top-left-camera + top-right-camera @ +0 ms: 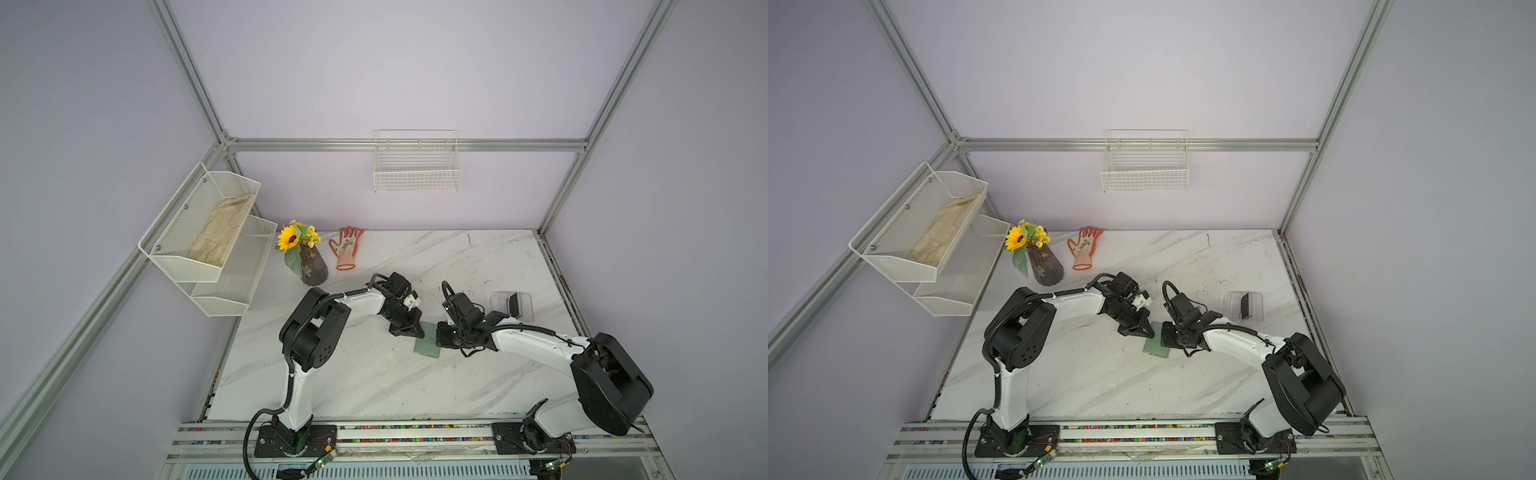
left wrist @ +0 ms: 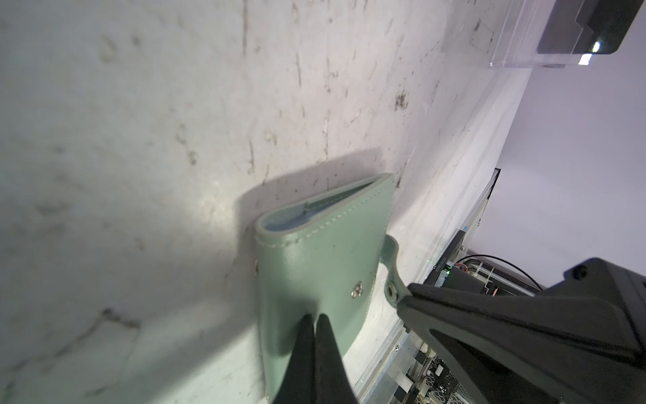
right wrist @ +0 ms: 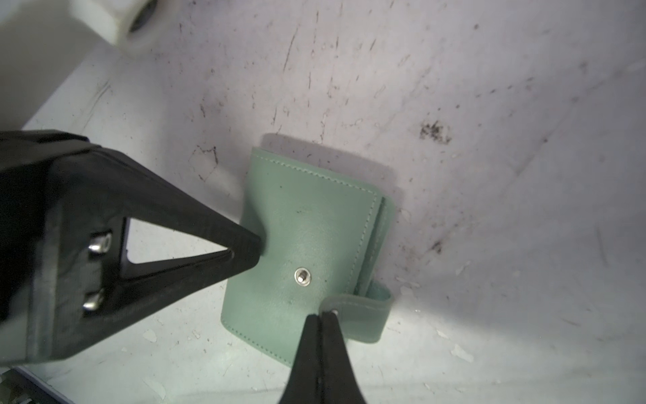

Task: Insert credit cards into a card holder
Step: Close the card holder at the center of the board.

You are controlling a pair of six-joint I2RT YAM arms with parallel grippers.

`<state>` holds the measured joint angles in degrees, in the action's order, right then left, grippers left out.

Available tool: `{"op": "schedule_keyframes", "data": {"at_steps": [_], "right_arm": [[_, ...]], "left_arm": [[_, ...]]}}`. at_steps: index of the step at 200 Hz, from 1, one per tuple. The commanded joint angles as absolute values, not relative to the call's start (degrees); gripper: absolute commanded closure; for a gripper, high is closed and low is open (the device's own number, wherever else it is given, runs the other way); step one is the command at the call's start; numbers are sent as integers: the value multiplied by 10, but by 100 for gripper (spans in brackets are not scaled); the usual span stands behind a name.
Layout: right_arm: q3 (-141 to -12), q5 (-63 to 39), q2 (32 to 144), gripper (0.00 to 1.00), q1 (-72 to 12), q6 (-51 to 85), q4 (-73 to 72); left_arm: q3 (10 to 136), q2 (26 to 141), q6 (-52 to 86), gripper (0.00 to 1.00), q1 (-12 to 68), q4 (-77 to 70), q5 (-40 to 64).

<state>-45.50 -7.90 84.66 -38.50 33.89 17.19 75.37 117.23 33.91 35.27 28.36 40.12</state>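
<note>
The card holder [image 1: 427, 348] lies folded on the marble table [image 1: 374, 386], between the two arms. The left gripper [image 2: 314, 319], jaws together, presses on its cover. The right gripper [image 3: 320, 316] pinches the unsnapped snap tab [image 3: 363, 307]. Near the right arm, one clear box [image 1: 527, 309] holds dark credit cards [image 1: 515, 303] on edge; how many cannot be told. Farther back are one vase [image 1: 313, 270] of flowers and one orange glove [image 1: 347, 249]. One wire basket [image 1: 417, 180] and one two-tier shelf [image 1: 187, 268] hang on the walls.
</note>
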Motion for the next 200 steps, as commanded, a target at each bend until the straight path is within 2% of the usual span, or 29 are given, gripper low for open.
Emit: {"op": "schedule_keyframes", "data": {"at_steps": [1,139,200], "right_arm": [[-472,-83,846,100,-380,329,174],[-524,-139,925,100,-370,287,186],[-566,-184,952,100,-339,205,251]], "left_arm": [[734,1181,346,99,352,277,398],[718,1174,347,99,352,276,376],[713,1171,346,98,352,277,372]]}}
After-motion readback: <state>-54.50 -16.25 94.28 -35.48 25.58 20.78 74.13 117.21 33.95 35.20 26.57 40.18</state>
